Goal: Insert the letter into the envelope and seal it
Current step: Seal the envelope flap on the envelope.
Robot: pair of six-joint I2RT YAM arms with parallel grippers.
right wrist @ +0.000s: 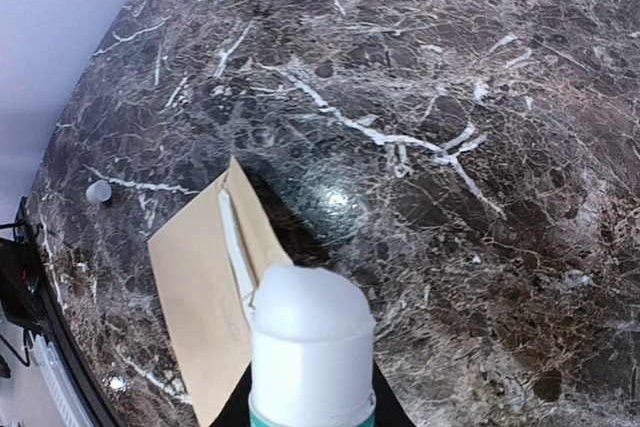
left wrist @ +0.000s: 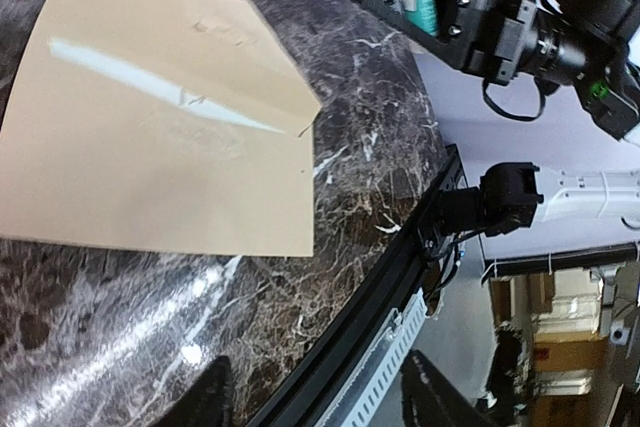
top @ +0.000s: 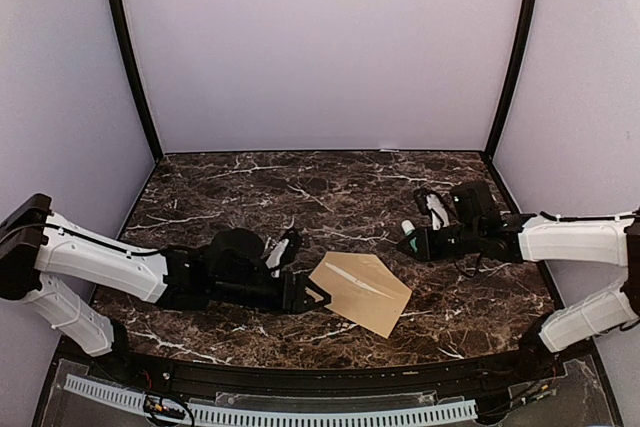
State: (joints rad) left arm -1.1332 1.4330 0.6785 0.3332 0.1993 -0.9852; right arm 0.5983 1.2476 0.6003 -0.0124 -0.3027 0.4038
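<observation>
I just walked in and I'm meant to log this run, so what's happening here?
The envelope lies flat on the table with its flap open and a white streak along the envelope's mouth. The left hand sits open by its left corner, holding nothing. The right hand, off to the right of it, grips what looks like a glue stick. No loose letter is in view.

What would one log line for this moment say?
envelope: flat on table | left claw: open, empty, beside envelope | right claw: holding white-capped stick
</observation>
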